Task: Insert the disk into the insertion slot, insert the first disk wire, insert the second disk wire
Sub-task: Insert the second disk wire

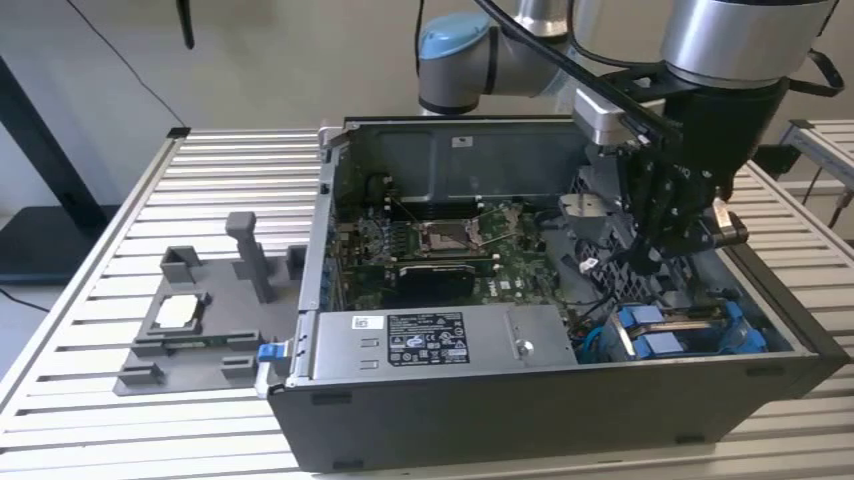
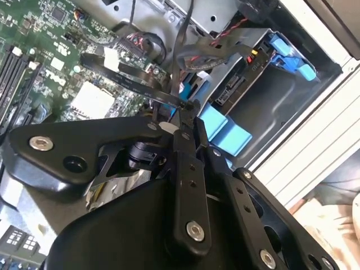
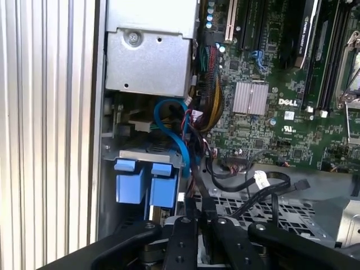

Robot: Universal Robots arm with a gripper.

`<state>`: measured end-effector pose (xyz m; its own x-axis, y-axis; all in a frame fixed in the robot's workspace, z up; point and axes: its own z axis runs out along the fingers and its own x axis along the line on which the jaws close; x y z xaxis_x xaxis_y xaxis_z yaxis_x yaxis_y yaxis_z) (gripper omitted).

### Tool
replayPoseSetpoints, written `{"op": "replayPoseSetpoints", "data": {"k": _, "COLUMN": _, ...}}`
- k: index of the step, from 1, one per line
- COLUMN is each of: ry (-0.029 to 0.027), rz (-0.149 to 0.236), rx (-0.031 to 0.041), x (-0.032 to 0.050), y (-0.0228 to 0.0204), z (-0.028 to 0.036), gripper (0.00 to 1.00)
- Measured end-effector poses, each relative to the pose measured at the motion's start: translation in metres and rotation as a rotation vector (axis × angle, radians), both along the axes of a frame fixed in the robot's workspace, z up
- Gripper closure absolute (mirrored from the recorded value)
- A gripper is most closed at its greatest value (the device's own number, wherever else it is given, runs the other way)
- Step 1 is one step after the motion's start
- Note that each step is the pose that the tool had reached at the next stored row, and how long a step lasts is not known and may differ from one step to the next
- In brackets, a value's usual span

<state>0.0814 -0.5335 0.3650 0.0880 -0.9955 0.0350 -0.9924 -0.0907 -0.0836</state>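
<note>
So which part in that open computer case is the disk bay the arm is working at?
Start at the open computer case on the slatted table. At its near corner on the exterior view's right, beside the grey metal box with the sticker, sits the insertion slot. Bright blue plastic tabs mark it out from the green board and grey metal around it.

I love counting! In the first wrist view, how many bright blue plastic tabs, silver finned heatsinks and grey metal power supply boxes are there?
bright blue plastic tabs: 2
silver finned heatsink: 1
grey metal power supply box: 1
Total: 4
</note>
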Motion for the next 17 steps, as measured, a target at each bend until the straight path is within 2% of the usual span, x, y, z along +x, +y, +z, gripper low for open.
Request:
{"op": "replayPoseSetpoints", "data": {"k": 4, "ry": 0.0251, "rz": 0.0, "rx": 0.0, "x": 0.004, "y": -0.0049, "z": -0.0007, "gripper": 0.84}}
{"op": "replayPoseSetpoints", "data": {"k": 8, "ry": 0.0456, "rz": 0.0, "rx": 0.0, "x": 0.0087, "y": -0.0096, "z": -0.0017, "gripper": 0.84}}
{"op": "replayPoseSetpoints", "data": {"k": 13, "ry": 0.0668, "rz": 0.0, "rx": 0.0, "x": 0.0162, "y": -0.0145, "z": -0.0028, "gripper": 0.84}}
{"op": "replayPoseSetpoints", "data": {"k": 17, "ry": 0.0788, "rz": 0.0, "rx": 0.0, "x": 0.0218, "y": -0.0182, "z": -0.0037, "gripper": 0.84}}
